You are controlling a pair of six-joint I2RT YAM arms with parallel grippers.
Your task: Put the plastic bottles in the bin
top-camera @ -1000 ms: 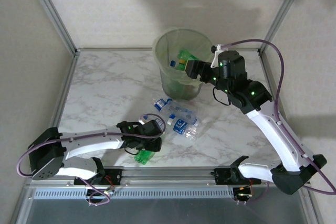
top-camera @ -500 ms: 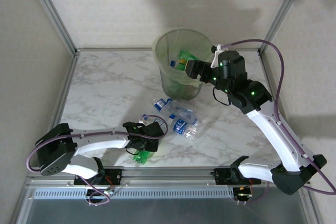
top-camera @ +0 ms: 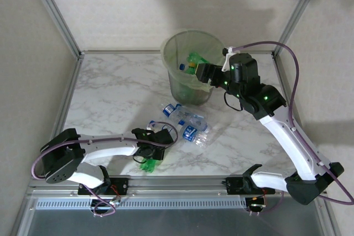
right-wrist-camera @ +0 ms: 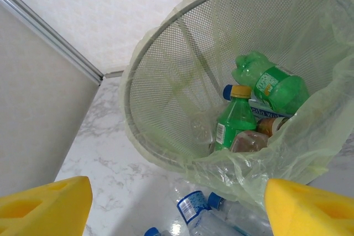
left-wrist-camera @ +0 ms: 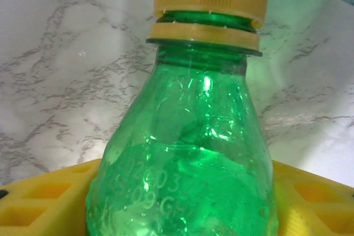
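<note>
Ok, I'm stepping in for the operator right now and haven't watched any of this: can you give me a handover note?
Left hand: low near the table front edge, pads either side of a green bottle; whether it grips is unclear.
Right hand: open, empty, above the bin.
Done: several bottles lie in the bin.
Left: the green bottle, plus a cluster of clear bottles on the table between bin and left hand.
</note>
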